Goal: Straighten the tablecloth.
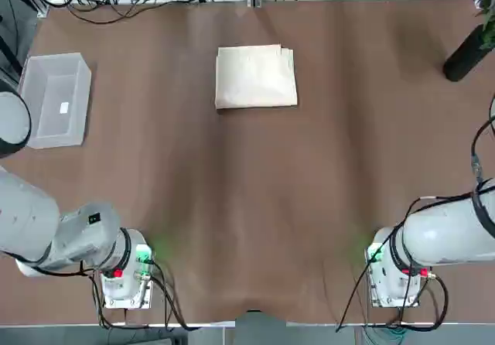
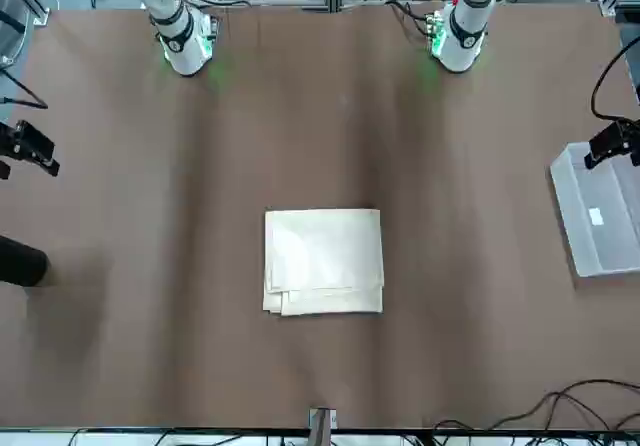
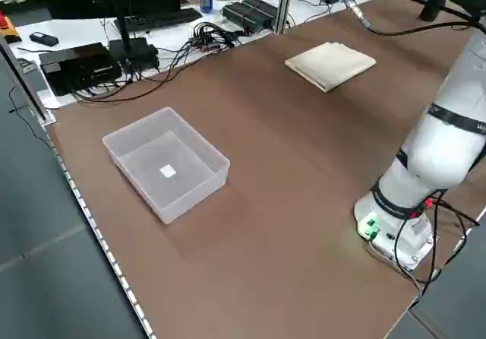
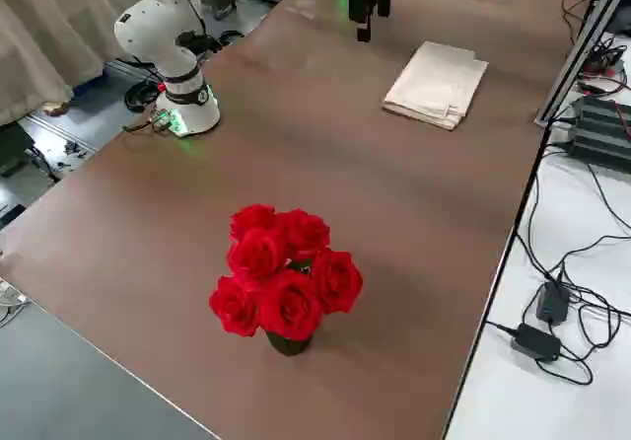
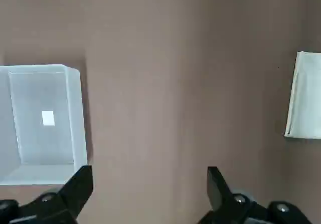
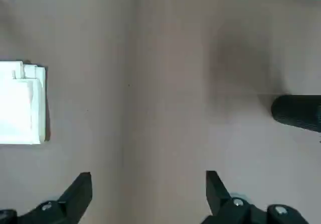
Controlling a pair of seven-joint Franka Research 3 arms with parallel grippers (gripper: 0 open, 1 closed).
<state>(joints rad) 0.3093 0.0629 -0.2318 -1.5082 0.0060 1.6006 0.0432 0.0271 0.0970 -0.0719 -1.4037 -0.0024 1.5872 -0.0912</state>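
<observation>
The brown table cover [image 1: 247, 206] lay bare around the tablecloth [image 1: 256, 76], folded thick at its far middle, untouched. Well back from the cloth, the left gripper [image 5: 149, 186] and right gripper [image 6: 148, 189] hung released, evidently unstarted.

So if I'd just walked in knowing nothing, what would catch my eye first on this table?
Probably the folded cream tablecloth, lying alone mid-table on the brown covering, toward the far side from the arms. Then the bunch of red roses in a dark pot near the robot's right edge, and a clear plastic bin at the left edge. Both grippers, left and right, hang above the table with jaws open, holding nothing.
</observation>
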